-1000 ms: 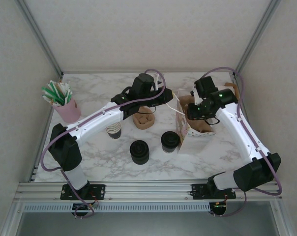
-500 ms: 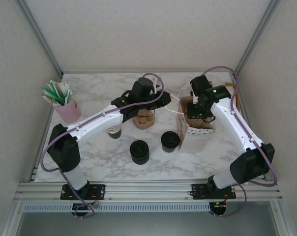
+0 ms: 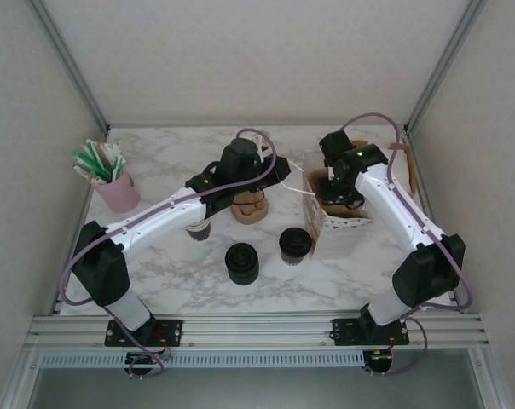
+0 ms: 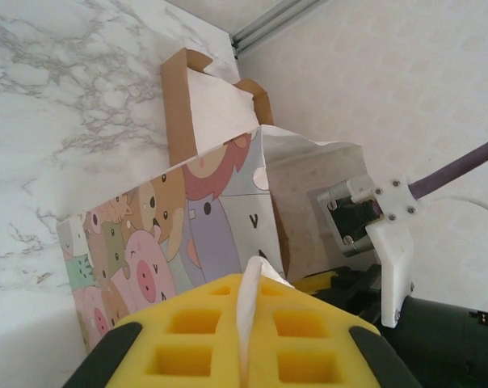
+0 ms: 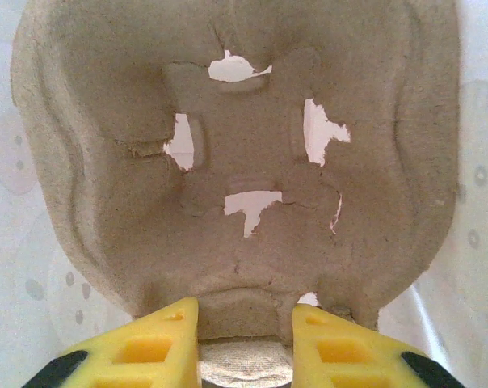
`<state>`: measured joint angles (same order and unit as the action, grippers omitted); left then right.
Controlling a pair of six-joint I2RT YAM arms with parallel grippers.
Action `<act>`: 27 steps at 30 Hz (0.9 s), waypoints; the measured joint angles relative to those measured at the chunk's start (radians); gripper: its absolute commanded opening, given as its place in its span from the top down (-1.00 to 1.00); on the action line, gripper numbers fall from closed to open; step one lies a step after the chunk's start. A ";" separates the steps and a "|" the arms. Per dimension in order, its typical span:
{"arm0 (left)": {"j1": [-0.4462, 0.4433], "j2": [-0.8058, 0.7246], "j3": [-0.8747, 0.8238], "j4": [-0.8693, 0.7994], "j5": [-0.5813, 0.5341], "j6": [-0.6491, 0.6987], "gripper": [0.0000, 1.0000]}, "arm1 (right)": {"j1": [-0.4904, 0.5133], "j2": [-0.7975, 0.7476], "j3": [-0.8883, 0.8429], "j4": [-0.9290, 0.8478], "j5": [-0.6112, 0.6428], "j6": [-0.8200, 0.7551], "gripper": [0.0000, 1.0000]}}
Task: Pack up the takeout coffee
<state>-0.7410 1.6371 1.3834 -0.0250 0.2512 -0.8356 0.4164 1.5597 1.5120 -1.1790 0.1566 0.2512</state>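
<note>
Right claw (image 5: 246, 311) has sunk a little over the paper bag (image 3: 315, 223) since a second ago. I log it narrow, pinching the near lip of the pulp tray (image 5: 228, 121) inside. Left claw (image 4: 248, 287): clamped on the white bag handle (image 4: 246, 323). Coffee cup (image 3: 295, 244): on the table (image 3: 164, 162), just beside the bag, outside it. Lid stack (image 3: 241, 262): near the cup. Cream cups (image 3: 198, 228): half hidden under my left arm. Left wrist view gives the bag's animal print; right wrist view gives the tray's torn holes.
</note>
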 measured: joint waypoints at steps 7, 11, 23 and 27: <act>0.000 0.000 -0.010 0.008 -0.010 -0.007 1.00 | 0.003 0.013 -0.051 0.027 0.001 0.000 0.46; 0.000 0.000 -0.010 0.008 -0.010 -0.007 1.00 | 0.003 0.032 -0.061 0.044 0.000 0.000 0.45; 0.000 0.000 -0.010 0.008 -0.010 -0.007 1.00 | 0.003 0.087 -0.092 0.084 0.001 -0.001 0.46; 0.000 0.000 -0.010 0.008 -0.010 -0.007 1.00 | 0.003 0.108 -0.116 0.098 0.001 -0.002 0.47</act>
<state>-0.7410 1.6371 1.3739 -0.0174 0.2417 -0.8429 0.4198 1.6676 1.3964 -1.0809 0.1574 0.2497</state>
